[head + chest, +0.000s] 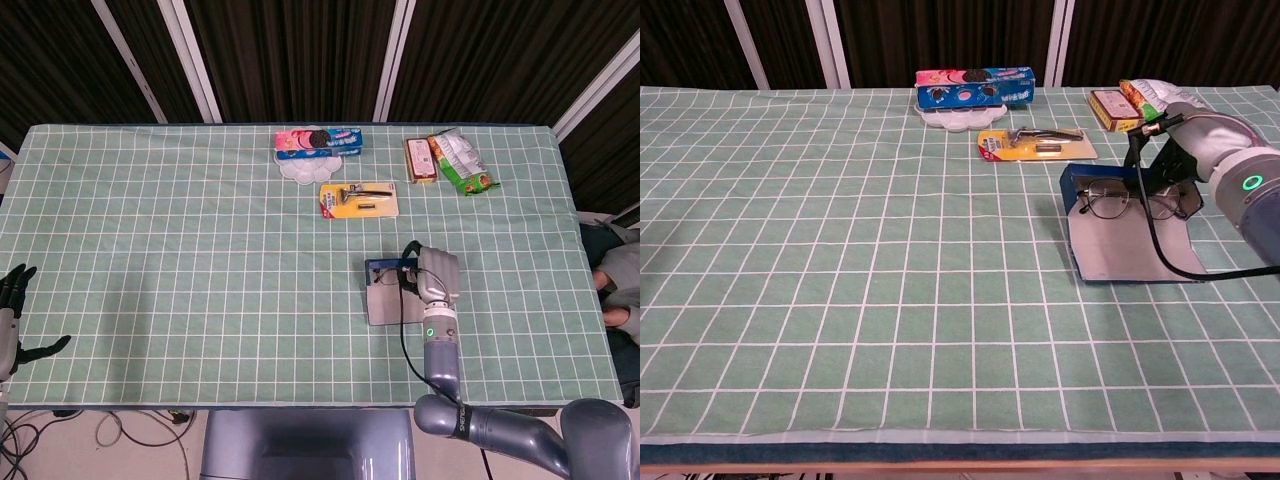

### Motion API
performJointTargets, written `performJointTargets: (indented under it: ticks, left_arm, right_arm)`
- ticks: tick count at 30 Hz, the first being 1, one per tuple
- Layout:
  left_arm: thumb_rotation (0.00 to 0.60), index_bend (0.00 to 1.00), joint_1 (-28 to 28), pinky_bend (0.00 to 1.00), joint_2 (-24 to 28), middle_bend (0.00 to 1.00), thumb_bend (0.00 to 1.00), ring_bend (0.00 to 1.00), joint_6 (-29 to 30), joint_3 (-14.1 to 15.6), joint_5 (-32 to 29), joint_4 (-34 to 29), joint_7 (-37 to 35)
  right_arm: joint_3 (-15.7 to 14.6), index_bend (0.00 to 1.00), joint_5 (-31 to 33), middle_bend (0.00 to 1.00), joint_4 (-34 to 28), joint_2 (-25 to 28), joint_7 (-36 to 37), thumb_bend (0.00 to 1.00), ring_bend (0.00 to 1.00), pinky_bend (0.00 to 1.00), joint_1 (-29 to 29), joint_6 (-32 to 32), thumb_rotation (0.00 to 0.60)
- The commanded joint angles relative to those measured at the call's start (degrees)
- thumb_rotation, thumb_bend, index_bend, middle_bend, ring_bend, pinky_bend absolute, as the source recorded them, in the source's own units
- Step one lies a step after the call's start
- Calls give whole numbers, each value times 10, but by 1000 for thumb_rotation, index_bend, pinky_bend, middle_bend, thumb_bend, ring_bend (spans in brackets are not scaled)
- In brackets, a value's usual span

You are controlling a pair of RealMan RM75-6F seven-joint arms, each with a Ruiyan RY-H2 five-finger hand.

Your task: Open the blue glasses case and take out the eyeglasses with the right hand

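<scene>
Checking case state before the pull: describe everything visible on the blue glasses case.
The blue glasses case is open, its back end raised off the green checked tablecloth, its grey-lined flap spread flat toward the robot. The eyeglasses, thin dark frame, sit against its blue body, lenses facing the chest view. The right hand is at the case's right end; exact contact unclear.

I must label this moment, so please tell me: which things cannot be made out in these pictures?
- Right robot hand grip on the eyeglasses: fingers hidden behind the wrist, both views.
- Left robot hand: cut by the head view edge.
- Blue glasses case: right part hidden by the arm.
</scene>
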Motion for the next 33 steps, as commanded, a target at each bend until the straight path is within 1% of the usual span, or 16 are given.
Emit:
performJointTargets:
  ticks: [1, 7, 13, 21, 33]
  left_arm:
    - [600, 0, 0, 0, 0, 0, 23, 0, -1, 0, 0, 0, -1]
    - [600, 0, 0, 0, 0, 0, 23, 0, -1, 0, 0, 1, -2]
    - [600, 0, 0, 0, 1, 0, 23, 0, -1, 0, 1, 1, -2]
    - [600, 0, 0, 0, 1, 0, 23, 0, 0, 0, 0, 1, -3]
    - [600, 0, -1, 0, 2, 0, 22, 0, -2, -1, -1, 1, -5]
  right_arm:
    - [6, 584, -9, 953, 13, -10, 1, 485, 977, 1000, -3, 2, 600]
    - [16, 584, -21, 953, 31, -23, -6, 484, 977, 1000, -6, 0, 600]
    - [30, 584, -47, 953, 54, -40, 9, 484, 978, 1000, -8, 5, 600]
    - [47, 584, -64, 953, 86, -63, 10, 483, 977, 1000, -7, 9, 600]
    - [67, 584, -80, 953, 108, -82, 11, 482, 977, 1000, -9, 6, 600]
